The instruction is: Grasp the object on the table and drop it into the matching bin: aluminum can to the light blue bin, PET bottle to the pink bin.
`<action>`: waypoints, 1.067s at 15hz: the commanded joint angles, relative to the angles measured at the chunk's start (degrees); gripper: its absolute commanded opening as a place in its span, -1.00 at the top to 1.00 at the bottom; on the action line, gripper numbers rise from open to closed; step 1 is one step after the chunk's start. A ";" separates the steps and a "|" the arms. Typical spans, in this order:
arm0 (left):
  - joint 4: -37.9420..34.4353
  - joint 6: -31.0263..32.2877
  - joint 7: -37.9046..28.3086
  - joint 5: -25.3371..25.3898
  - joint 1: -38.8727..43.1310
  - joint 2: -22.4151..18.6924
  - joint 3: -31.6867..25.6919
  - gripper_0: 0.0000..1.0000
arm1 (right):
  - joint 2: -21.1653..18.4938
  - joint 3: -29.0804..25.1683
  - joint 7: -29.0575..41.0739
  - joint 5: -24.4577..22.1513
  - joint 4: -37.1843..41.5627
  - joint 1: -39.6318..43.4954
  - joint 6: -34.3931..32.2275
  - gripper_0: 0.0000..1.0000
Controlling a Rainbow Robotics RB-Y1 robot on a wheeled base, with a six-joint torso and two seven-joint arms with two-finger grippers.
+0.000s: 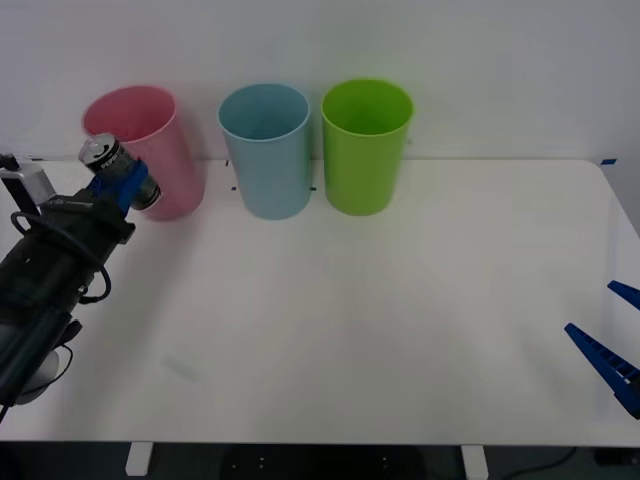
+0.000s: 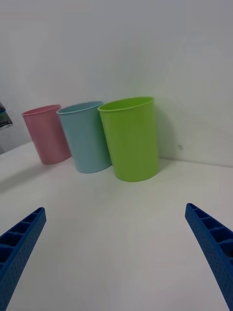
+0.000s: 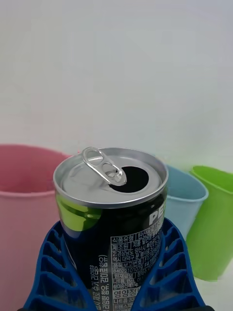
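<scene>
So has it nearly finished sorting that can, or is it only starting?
About halfway. The grasp looks done: the left gripper is shut on the aluminum can and holds it up off the table, in front of the pink bin. Left to do: carry it across to the light blue bin and let go. The right gripper waits open at the table's right edge.

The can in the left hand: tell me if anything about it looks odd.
The can is already opened: its tab is lifted and the mouth is a dark hole. The left hand holds it tilted in front of the pink bin, not the light blue bin. No spill shows on the table.
</scene>
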State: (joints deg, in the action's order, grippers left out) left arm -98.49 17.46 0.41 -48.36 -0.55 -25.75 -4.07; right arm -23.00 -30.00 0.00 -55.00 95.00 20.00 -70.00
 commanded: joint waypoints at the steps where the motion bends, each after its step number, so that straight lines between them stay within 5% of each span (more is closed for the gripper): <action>1: -5.66 -4.71 -1.55 -0.59 0.46 -0.44 0.64 1.00 | 0.00 0.00 0.00 0.00 0.00 0.00 0.00 -1.00; 7: -4.17 -14.03 -3.49 -1.47 -8.07 -0.53 6.44 1.00 | 0.00 0.00 0.00 0.00 0.00 0.00 0.00 -1.00; 16: 20.35 -15.88 -3.05 -1.21 -32.59 0.79 13.21 1.00 | 0.00 0.00 0.00 0.00 0.00 0.00 0.00 -1.00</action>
State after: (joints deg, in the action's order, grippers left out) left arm -80.42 1.74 -2.91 -49.41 -31.24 -25.29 8.62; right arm -23.00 -30.00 0.00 -55.00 95.00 20.00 -70.00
